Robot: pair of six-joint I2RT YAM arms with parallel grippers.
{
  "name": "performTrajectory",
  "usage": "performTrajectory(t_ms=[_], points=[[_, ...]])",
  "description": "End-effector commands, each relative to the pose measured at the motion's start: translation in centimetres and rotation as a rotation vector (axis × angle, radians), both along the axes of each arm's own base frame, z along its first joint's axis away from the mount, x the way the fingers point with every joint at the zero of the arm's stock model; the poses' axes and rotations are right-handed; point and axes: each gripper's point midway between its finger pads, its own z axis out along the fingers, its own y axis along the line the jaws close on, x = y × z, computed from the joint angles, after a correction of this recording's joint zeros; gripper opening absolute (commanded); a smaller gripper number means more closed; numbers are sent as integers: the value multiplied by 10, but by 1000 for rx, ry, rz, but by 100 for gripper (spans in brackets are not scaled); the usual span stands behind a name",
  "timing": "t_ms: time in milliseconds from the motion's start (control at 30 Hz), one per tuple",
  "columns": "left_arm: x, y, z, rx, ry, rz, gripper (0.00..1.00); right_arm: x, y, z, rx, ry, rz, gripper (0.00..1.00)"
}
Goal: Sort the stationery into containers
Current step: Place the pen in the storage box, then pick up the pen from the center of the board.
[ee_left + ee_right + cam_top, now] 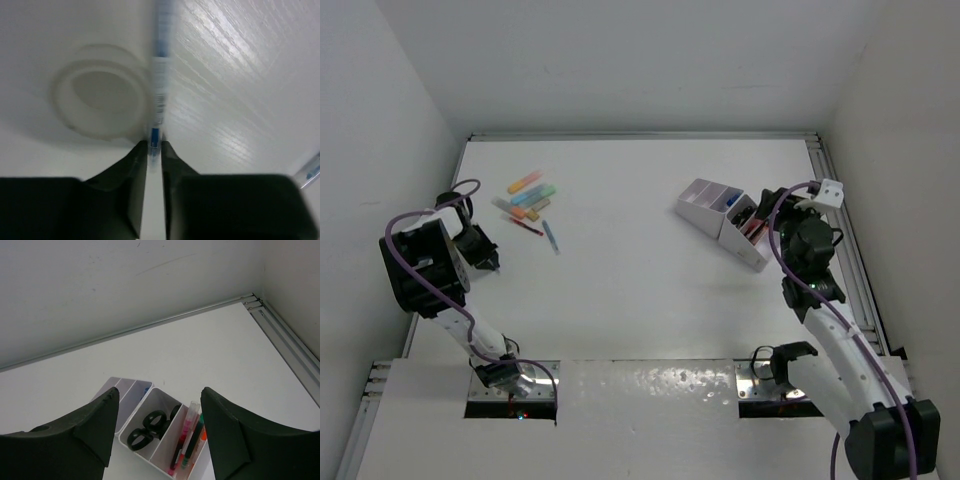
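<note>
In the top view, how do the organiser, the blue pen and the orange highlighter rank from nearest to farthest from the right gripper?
1. Organiser, on the right, just left of the right gripper.
2. Blue pen, left of centre.
3. Orange highlighter, far left.

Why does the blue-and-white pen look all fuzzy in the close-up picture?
Left wrist view: the blue-and-white pen sits right against the lens, so it blurs, and bright glare streaks the table. Top external view: sharp, with shiny glare on the near board. Right wrist view: evenly lit and crisp on the organiser.
</note>
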Motion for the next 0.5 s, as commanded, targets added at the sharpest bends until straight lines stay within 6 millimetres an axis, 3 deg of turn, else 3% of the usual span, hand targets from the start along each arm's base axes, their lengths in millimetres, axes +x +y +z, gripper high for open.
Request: performTrajectory(t_ms=[0, 33, 200, 300, 467], points=[[12, -1, -2, 2, -30, -15, 10, -3, -2, 9, -8, -30, -12, 65], [12, -3, -2, -3, -31, -18, 0, -3, -1, 9, -9, -26, -6, 65], [18, -14, 17, -31, -86, -57, 0, -4, 15, 12, -40, 7, 59, 63], [27, -23, 43, -39, -149, -110, 0, -3, 34, 13, -54, 28, 142, 62], [43, -33, 111, -40, -305, -191, 0, -3, 79, 19, -35, 45, 327, 61]])
